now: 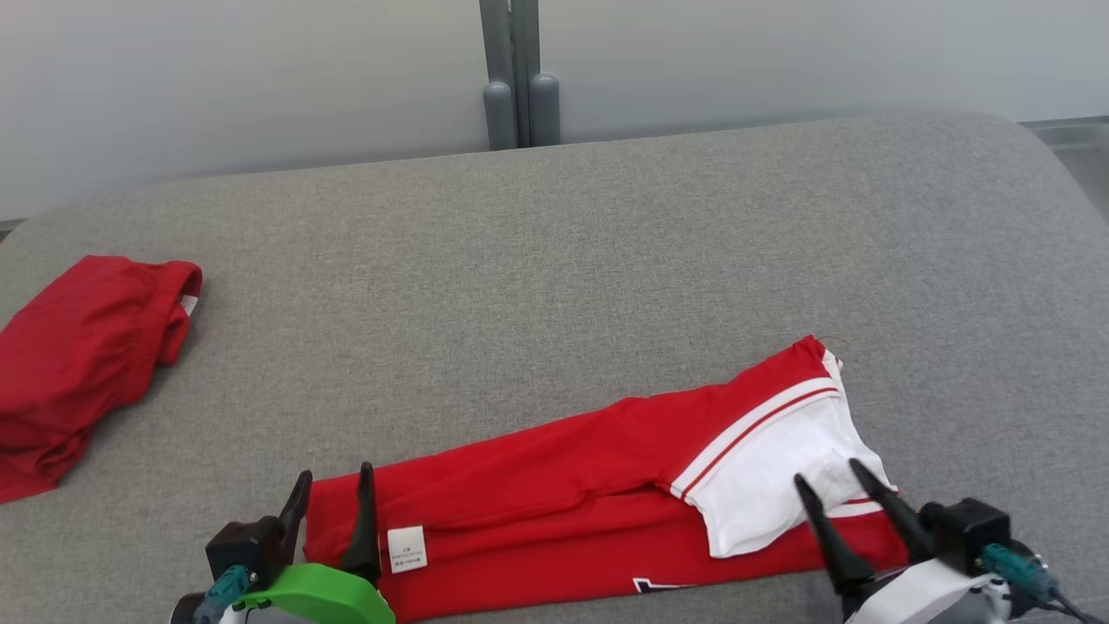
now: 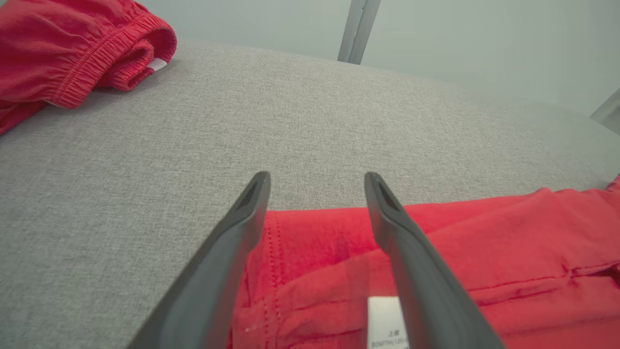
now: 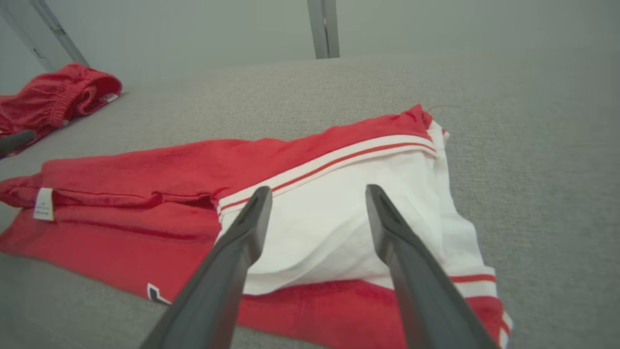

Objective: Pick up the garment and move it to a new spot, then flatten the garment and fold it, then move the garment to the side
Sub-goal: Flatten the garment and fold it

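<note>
Left claw: spread wide and empty; my fingers straddle the hemmed left end of the garment, beside its white care label.
Right claw: also spread wide and empty, poised at the white sleeve panel; I cannot tell whether it touches the cloth.
Garment: a red-and-white jersey folded into a long strip, lying on the grey padded table just ahead of both claws.
Long axis: runs left to right across me, with the right end angled slightly away; each claw is nearest its own end.
Next move, as I judge it: carry one end over the other along that axis.
Far left: red shorts, bunched, well apart.
Behind: grey post.
</note>
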Available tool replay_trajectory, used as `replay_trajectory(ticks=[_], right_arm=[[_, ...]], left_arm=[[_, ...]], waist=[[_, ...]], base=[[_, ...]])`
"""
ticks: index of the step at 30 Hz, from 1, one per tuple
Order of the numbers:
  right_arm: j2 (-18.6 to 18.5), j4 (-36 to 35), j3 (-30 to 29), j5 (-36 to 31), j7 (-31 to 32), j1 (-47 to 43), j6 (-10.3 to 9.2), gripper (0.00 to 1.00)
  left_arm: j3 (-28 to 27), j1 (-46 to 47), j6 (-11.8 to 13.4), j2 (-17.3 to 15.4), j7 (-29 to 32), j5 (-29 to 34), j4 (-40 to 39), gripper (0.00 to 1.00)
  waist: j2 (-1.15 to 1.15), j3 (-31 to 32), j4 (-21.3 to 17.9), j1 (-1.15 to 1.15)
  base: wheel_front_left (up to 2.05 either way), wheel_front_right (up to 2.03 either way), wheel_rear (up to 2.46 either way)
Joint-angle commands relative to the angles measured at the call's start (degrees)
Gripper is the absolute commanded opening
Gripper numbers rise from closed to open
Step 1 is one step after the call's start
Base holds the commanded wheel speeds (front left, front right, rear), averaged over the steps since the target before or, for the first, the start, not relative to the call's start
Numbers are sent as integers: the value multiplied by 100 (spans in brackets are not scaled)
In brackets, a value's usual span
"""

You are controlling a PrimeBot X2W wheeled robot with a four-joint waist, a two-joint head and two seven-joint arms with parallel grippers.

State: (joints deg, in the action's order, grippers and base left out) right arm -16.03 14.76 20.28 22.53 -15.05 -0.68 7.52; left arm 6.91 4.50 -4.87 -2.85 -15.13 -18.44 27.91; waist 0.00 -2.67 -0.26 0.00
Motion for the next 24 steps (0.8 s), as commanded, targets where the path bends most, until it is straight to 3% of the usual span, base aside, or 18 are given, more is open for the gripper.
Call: replay_trajectory(ticks=[1,5,11,20,24], right_arm=[[11,43,-302,-20,-15,13,-8,100],[-27,308,-793,-84,-15,286,-8,100],[-99,1255,-920,36,-15,927,-8,100],[-128,2928,-234,691,33,1762,-8,100],[-75,3297,22,939,76,1868,-8,100]], left_arm=[[-27,-51,-24,-13,1,35,-18,100],[-19,-73,-37,-13,1,53,-19,100],[95,41,-67,-13,1,50,2,100],[135,178,-55,-13,2,87,25,100],[137,220,-68,-13,1,106,13,100]], waist=[[0,6,-10,0],[0,-7,-7,0],[0,-77,122,0],[0,-333,385,0],[0,-386,437,0]], base=[[0,0,0],[0,0,0],[0,0,0],[0,0,0],[0,0,0]])
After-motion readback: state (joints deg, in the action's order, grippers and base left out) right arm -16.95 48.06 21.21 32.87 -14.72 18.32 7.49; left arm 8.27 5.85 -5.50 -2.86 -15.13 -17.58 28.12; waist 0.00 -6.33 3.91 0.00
